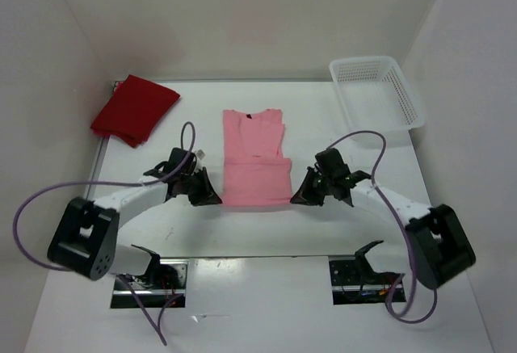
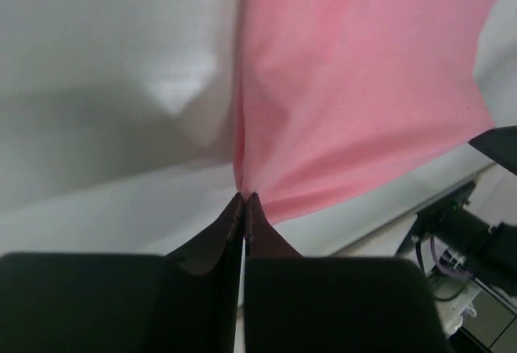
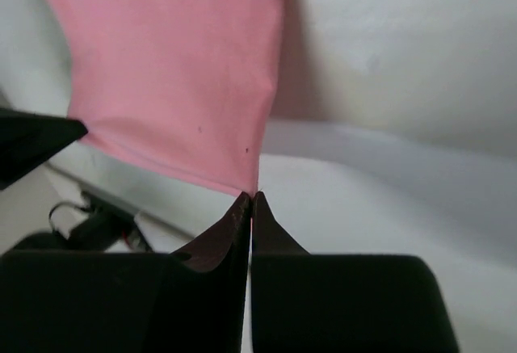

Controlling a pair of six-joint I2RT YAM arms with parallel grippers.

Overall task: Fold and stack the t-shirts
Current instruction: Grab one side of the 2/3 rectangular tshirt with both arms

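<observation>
While wrists see pink shirt (image 2: 363, 86), overhead, basket (image 1: 380, 94)

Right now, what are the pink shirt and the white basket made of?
The pink shirt looks like soft, matte cloth: it folds flat and puckers at its pinched corners. The white basket is probably stiff plastic: a moulded mesh of small holes.

The middle t-shirt (image 1: 254, 155) lies on the table (image 1: 266, 236), collar at the far end. The folded t-shirt (image 1: 133, 109) sits at the far left corner and the basket (image 1: 376, 64) at the far right. The left gripper (image 1: 212, 198) pinches the middle t-shirt's near left corner, and the right gripper (image 1: 299, 197) pinches its near right.
</observation>
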